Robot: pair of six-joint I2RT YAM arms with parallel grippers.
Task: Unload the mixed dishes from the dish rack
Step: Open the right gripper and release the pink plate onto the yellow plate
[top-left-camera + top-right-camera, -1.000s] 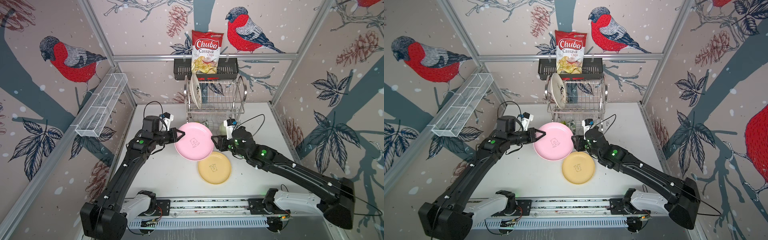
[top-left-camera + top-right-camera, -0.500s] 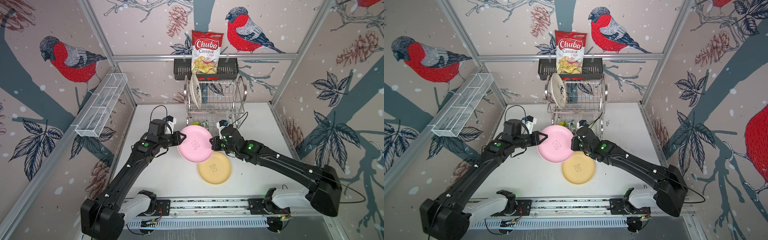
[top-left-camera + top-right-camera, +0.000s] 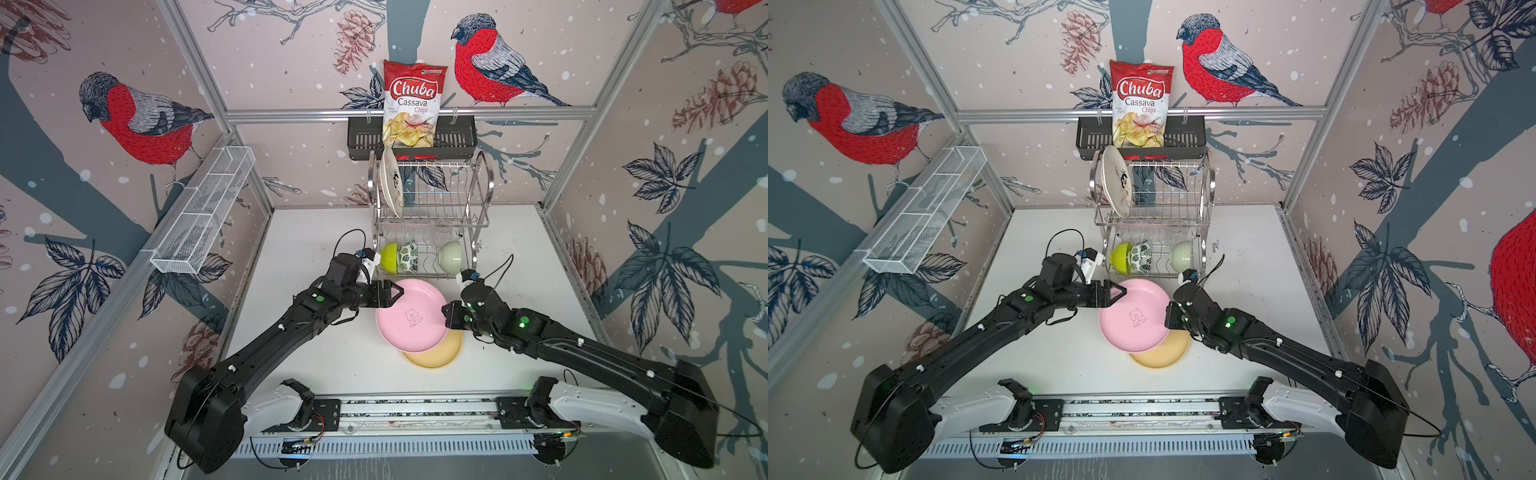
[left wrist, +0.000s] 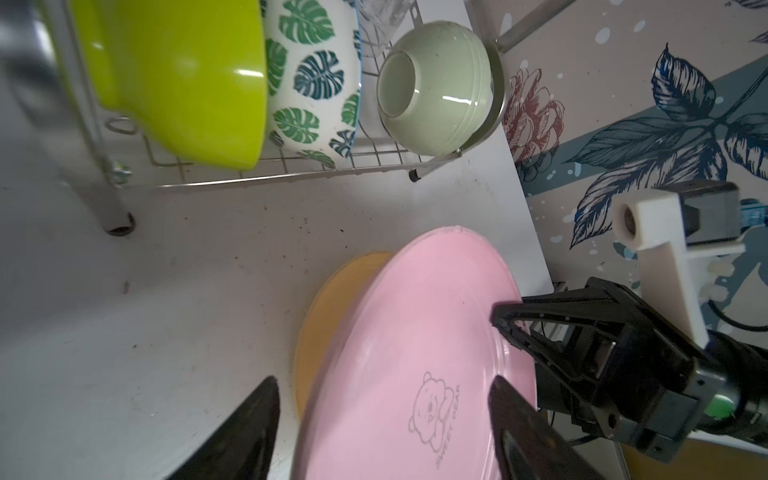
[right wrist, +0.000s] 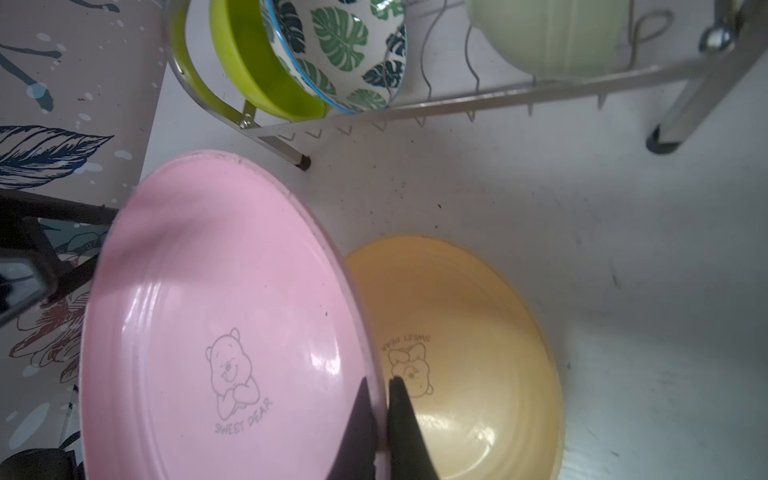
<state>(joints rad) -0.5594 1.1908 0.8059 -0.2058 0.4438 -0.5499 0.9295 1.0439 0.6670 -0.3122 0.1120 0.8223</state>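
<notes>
My right gripper (image 5: 380,382) is shut on the rim of the pink plate (image 3: 411,316), holding it tilted over the tan plate (image 3: 436,353), which lies flat on the table. At the pink plate's opposite rim my left gripper (image 4: 382,386) is open, one finger on each side and neither touching. The dish rack (image 3: 432,195) stands at the back. A cream plate (image 3: 390,183) stands upright in its upper tier. The lower tier holds a lime bowl (image 3: 388,257), a leaf-patterned bowl (image 3: 409,257) and a pale green bowl (image 3: 451,255).
A black slotted basket (image 3: 365,139) with a red-and-white chips bag (image 3: 413,104) hangs on the back wall above the rack. A long white wire-mesh tray (image 3: 203,216) is fixed to the left wall. Both arms meet in front of the rack.
My left gripper has opened and let go of the pink plate's rim. The right gripper closed on the opposite rim and has carried the plate forward, over the tan plate.
</notes>
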